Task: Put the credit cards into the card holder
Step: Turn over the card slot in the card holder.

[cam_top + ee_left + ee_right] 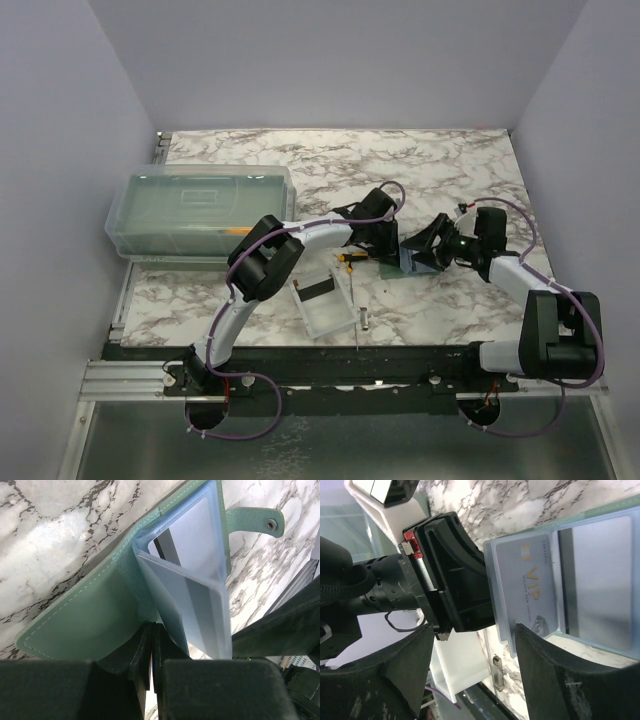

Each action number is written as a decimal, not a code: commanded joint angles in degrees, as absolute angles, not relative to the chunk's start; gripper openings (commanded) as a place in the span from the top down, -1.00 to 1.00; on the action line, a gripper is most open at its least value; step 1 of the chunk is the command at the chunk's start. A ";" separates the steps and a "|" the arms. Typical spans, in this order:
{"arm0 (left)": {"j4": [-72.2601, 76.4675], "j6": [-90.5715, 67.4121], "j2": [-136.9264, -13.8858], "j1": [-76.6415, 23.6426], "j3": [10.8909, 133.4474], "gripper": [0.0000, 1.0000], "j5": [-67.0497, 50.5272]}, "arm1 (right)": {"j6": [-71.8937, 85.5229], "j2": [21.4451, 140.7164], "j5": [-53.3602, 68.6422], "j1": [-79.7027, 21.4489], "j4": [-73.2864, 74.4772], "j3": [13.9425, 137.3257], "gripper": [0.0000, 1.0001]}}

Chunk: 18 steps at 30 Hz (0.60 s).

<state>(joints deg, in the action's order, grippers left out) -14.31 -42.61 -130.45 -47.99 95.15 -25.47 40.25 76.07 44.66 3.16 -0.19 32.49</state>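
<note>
L pincer (152, 652) is clamped shut on the near edge of the sage-green folding card holder (85, 615), prob. to hold it splayed so the pale-blue clear sleeves (200, 605) just ahead fan up. R pincer (470, 675) stands wide, gripping nothing. Just beyond its tips a greyish "VIP" plastic credit card (527, 585) sits in a sleeve, poss. not fully seated. Beyond both pincers is the white marble-pattern table (60, 535).
</note>
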 commanded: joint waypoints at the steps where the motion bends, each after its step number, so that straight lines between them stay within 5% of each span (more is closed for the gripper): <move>1: -15.08 -41.26 -129.70 -48.30 94.26 0.79 -23.85 | 43.70 77.46 50.85 2.77 -5.67 31.19 -0.38; 13: -17.80 -40.54 -119.00 -46.93 86.25 0.67 -19.74 | 41.85 79.27 52.71 0.31 -2.65 33.40 -0.36; 18: -19.04 -40.05 -113.32 -45.98 83.48 0.56 -18.50 | 32.55 74.46 29.47 1.06 18.07 42.36 -0.39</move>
<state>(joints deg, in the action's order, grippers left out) -17.58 -41.28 -119.63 -46.89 84.71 -21.26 40.12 78.83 46.72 0.36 4.16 35.99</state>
